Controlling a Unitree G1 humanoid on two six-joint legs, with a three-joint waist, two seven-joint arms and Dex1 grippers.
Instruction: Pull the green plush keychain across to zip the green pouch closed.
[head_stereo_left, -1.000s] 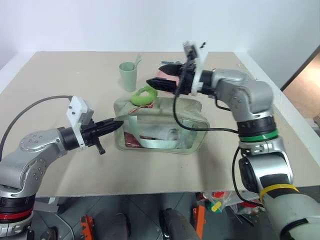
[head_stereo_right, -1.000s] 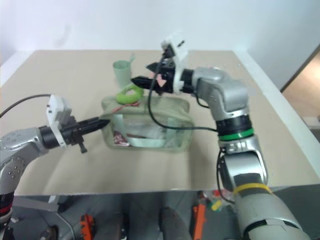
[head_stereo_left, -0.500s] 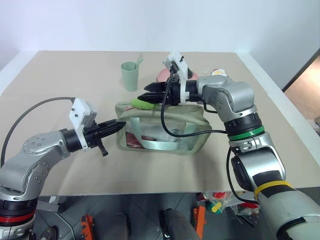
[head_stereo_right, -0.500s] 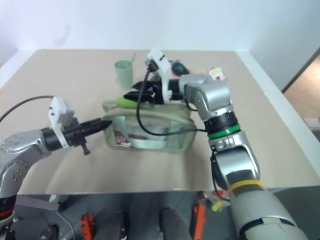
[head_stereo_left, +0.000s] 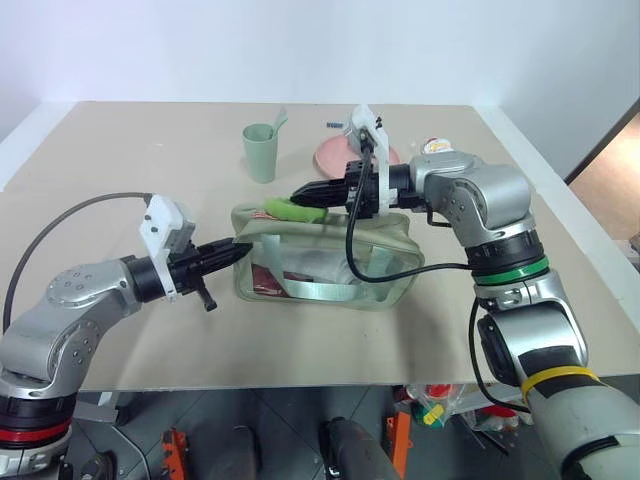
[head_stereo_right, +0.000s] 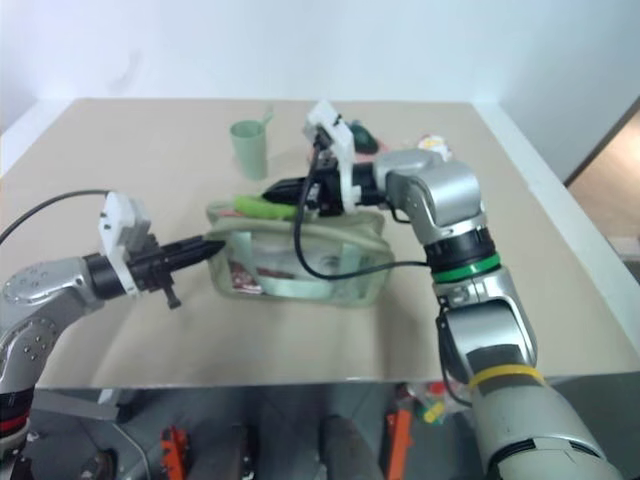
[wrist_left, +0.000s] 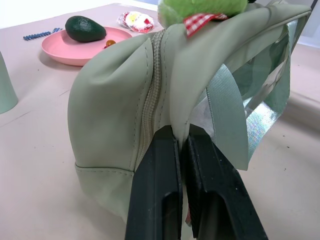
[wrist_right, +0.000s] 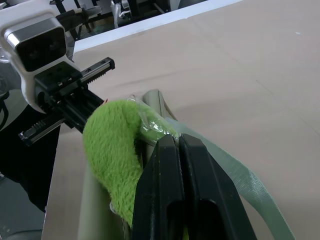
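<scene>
Grasp step done: right hand (head_stereo_left: 300, 193) clenched on green plush keychain (head_stereo_left: 291, 209) atop green pouch (head_stereo_left: 330, 265); left hand (head_stereo_left: 240, 249) pinching pouch's near end. Next: steady pull away from left hand, keeping that end anchored.

Right fingers (head_stereo_right: 285, 187) pinched on green plush keychain (head_stereo_right: 262, 207) atop green pouch (head_stereo_right: 300, 255).

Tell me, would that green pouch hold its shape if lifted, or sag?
Probably sag: the green pouch is soft fabric, creased where the left gripper pinches its end. Its clear panel may stiffen one side. It probably won't roll, resting flat.
</scene>
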